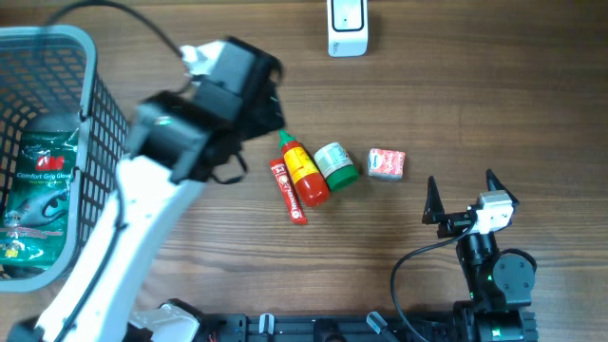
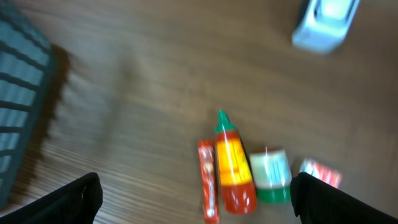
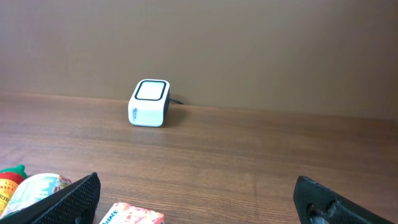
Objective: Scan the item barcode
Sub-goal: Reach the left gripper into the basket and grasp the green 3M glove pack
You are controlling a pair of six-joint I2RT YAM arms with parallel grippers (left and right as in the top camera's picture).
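Note:
Four items lie in a row mid-table: a red tube (image 1: 290, 195), a red sauce bottle (image 1: 304, 171) with a green tip, a green-capped jar (image 1: 335, 163) and a small pink box (image 1: 386, 163). The white barcode scanner (image 1: 348, 27) stands at the far edge. My left gripper (image 1: 258, 103) hovers just left of the bottle's tip. In its blurred wrist view it is open (image 2: 196, 202) and empty, above the tube (image 2: 208, 180) and bottle (image 2: 233, 165). My right gripper (image 1: 463, 190) stands open and empty right of the pink box (image 3: 130, 214), facing the scanner (image 3: 150, 102).
A grey mesh basket (image 1: 90, 104) at the left edge holds a green packet (image 1: 43, 180). The left arm's white link (image 1: 123, 237) crosses the table beside the basket. A black cable (image 1: 408, 266) loops near the right arm's base.

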